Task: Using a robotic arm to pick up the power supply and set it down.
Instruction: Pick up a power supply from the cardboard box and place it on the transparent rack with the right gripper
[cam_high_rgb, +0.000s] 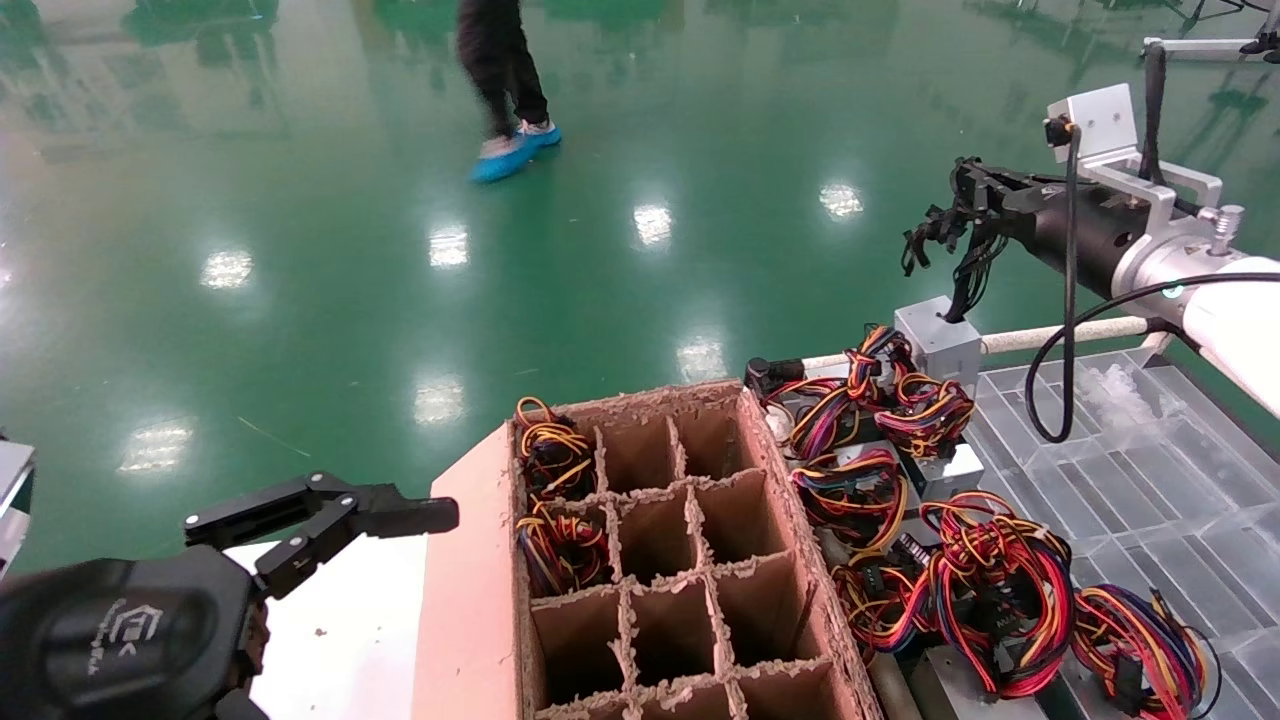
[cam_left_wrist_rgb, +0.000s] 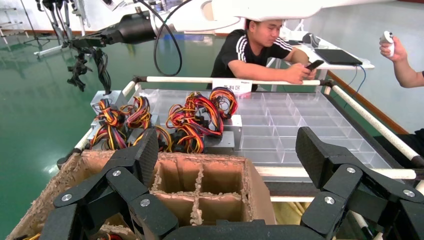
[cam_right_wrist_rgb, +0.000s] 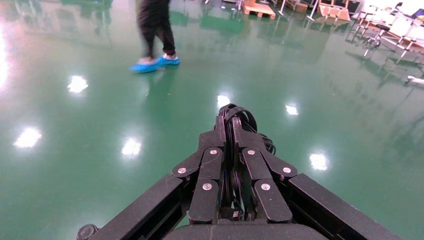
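The divided box (cam_high_rgb: 640, 560) stands in front, with wire bundles (cam_high_rgb: 550, 500) in its left cells. Right of it, more power supplies (cam_high_rgb: 940, 540) lie on the tray (cam_high_rgb: 1150, 480). The right gripper (cam_high_rgb: 985, 195) hangs above the tray's far edge, the power supply (cam_high_rgb: 938, 340) dangling below. The left gripper (cam_high_rgb: 320, 520) sits left of the box.

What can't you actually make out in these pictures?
- Right wrist view: the power supply's box is hidden; only its black cables show, clamped in the right pincer.
- Head view: the left pincer shows side-on, arm cut off.
- Head view: cardboard box front compartments, cut off.
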